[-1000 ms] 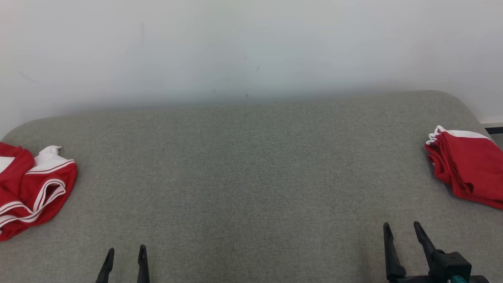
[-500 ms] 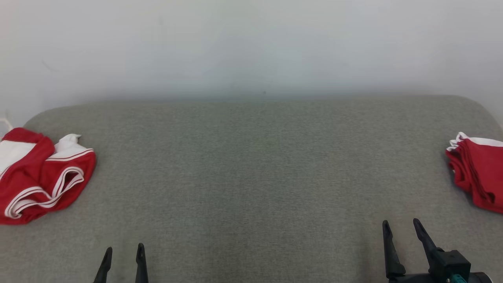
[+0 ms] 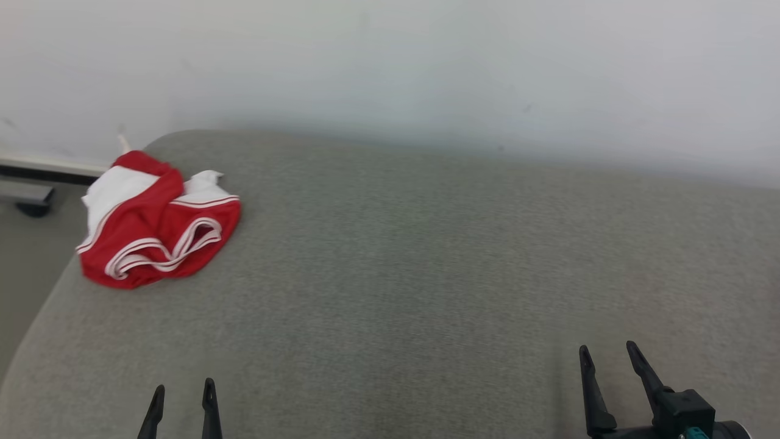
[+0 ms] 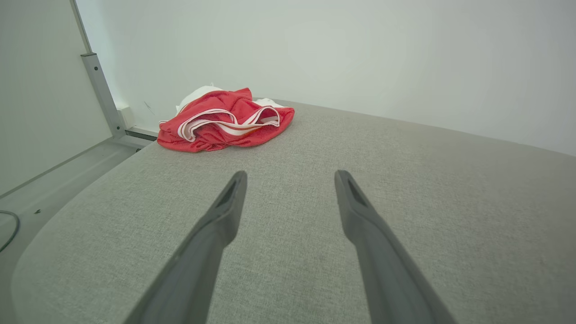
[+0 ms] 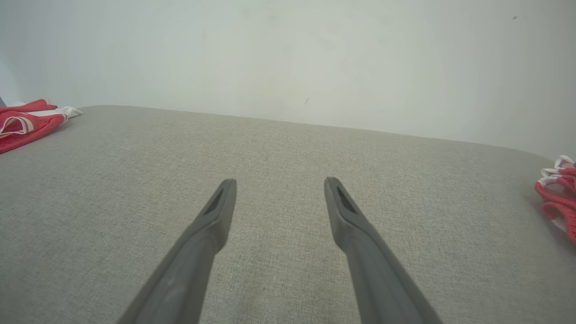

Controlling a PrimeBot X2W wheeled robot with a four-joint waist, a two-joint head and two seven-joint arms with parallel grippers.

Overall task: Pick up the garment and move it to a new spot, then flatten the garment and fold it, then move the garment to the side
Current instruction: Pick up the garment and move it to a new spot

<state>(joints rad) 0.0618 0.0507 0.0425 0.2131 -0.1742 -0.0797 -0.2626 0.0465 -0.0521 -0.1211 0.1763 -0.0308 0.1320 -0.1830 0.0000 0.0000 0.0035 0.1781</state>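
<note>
A crumpled red garment (image 3: 155, 222) with white trim lies on the grey cushion at its far left corner; the left wrist view shows the garment (image 4: 225, 120) ahead and to the left, and the right wrist view catches the garment (image 5: 27, 121) at the left edge. My left gripper (image 3: 183, 393) hovers open over the cushion's near left part, well short of the garment, nothing between its fingers. My right gripper (image 3: 606, 356) stands open and empty over the near right part. Both pairs of fingers (image 4: 234, 189) (image 5: 225, 193) are spread wide.
The grey upholstered surface (image 3: 426, 256) has rounded corners and ends at a white wall. A second pile of red and white cloth (image 5: 558, 198) lies at its right end. Left of the cushion are bare floor, a metal post (image 4: 101, 90) and a baseboard (image 3: 42, 167).
The head camera has swung left: the crumpled garment now sits further into the picture and the red pile on the right has left it. Both grippers stay open and have moved with the camera.
</note>
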